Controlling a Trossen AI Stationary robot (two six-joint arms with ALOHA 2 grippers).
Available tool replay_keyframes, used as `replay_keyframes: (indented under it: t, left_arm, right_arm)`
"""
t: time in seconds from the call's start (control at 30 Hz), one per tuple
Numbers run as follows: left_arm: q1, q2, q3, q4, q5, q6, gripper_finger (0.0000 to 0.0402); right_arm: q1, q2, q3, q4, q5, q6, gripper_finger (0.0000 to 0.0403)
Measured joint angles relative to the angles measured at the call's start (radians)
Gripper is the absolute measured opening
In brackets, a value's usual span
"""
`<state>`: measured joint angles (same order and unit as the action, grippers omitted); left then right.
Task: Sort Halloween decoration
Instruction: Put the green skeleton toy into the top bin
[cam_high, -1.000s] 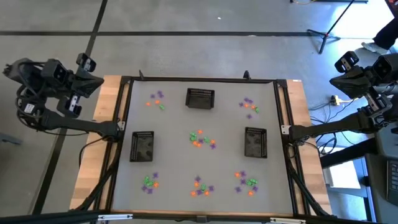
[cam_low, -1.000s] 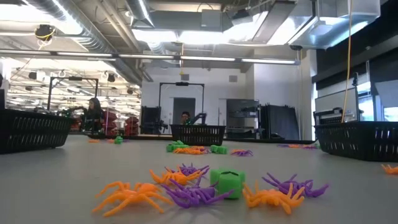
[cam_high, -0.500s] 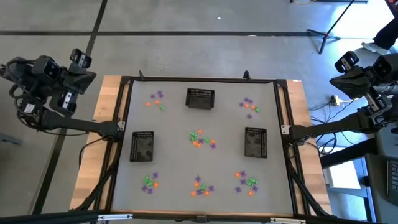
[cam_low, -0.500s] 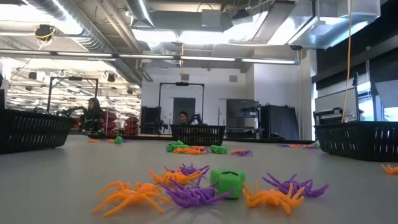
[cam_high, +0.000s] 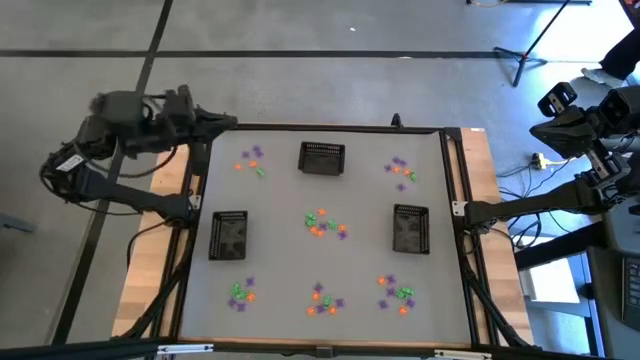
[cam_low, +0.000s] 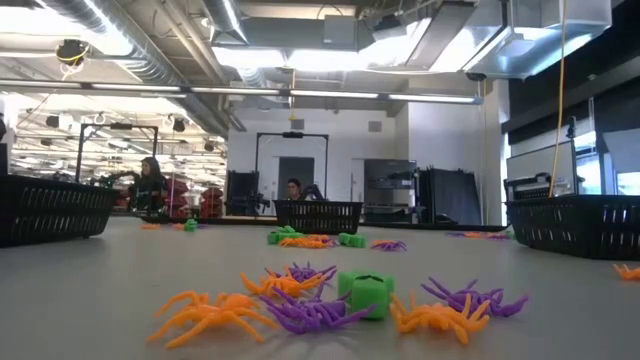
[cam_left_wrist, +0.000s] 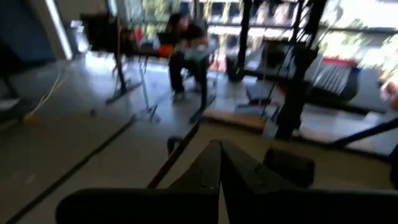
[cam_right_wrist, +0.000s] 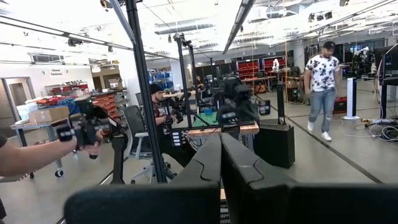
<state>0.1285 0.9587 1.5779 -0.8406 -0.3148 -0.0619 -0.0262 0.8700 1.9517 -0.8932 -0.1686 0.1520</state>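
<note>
The Halloween decoration lies in several small clusters of purple, green and orange trinkets on the grey table (cam_high: 280, 200): one in the middle (cam_high: 325, 224), two at the far side (cam_high: 250, 160) (cam_high: 400, 170) and three near the front (cam_high: 242, 292). In the low view, plastic spiders and a green cube (cam_low: 365, 293) rest on the tabletop. My left gripper (cam_high: 226, 122) is shut and empty, up in the air over the table's far left corner. My right gripper (cam_high: 542, 132) is also shut and empty, raised beyond the table's right edge.
Three black mesh baskets stand on the table: far middle (cam_high: 322, 158), left (cam_high: 229, 235), right (cam_high: 411, 228). A black frame rail (cam_high: 320, 128) runs round the table. People sit and walk in the room beyond (cam_right_wrist: 322, 87); a hand holds a device (cam_right_wrist: 84, 130).
My left arm has swung from beyond the table's left side toward the table's far left corner, most of it in the last half second. Its gripper has tipped down to nearly level. It has stayed shut. The trinkets and baskets have not moved.
</note>
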Motion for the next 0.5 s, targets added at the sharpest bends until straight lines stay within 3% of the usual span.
replay_keyframes:
  t: [0.27,0.4,0.5]
  left_arm:
    - [0.126,0.177,0.222,-0.537,0.060,-0.032,0.0000]
    - [0.211,0.253,0.335,-0.658,0.075,0.061,0.0000]
    - [0.297,0.295,0.338,-0.667,0.139,0.137,0.0004]
  right_arm:
    - [0.000,0.000,0.000,0.000,0.000,0.000,0.0001]
    - [0.000,0.000,0.000,0.000,0.000,0.000,0.0001]
    - [0.000,0.000,0.000,0.000,0.000,0.000,0.0001]
